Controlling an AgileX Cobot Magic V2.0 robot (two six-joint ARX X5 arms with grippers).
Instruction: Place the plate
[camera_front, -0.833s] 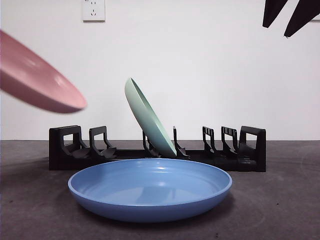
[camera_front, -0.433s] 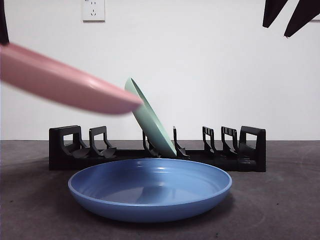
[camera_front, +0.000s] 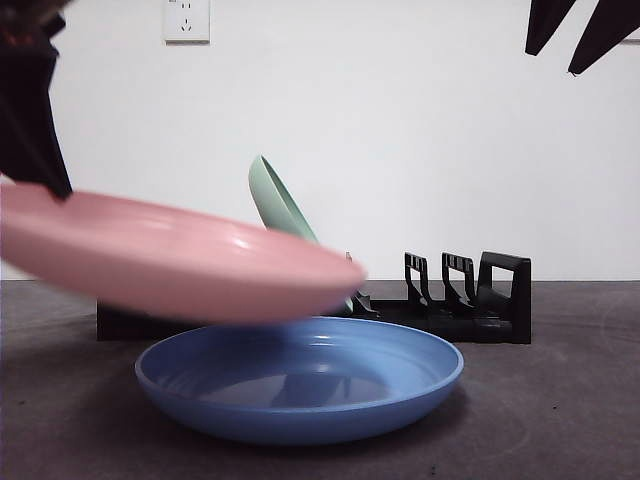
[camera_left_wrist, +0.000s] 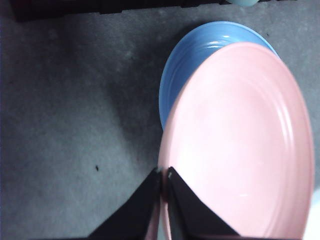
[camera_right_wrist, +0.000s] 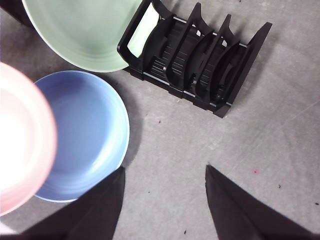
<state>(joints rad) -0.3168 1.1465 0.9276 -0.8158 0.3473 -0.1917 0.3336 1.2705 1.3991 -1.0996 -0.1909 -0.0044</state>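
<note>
Left wrist view shows my left gripper (camera_left_wrist: 163, 176) clamped on the pink plate (camera_left_wrist: 235, 145) rim, plate reaching out ahead over the blue plate (camera_left_wrist: 200, 55). I'd lower it onto the blue plate. The front and right wrist views show free slots; the right gripper (camera_right_wrist: 162, 172) waits open, well clear.

A pink plate (camera_front: 170, 258) fills the left and centre of the frame, nearly flat, blurred, above a blue plate (camera_front: 300, 385) on the table (camera_front: 560, 400). A dark arm (camera_front: 30, 100) stands upper left. Behind, a green plate (camera_front: 275, 200) leans in a black rack (camera_front: 470, 300).
</note>
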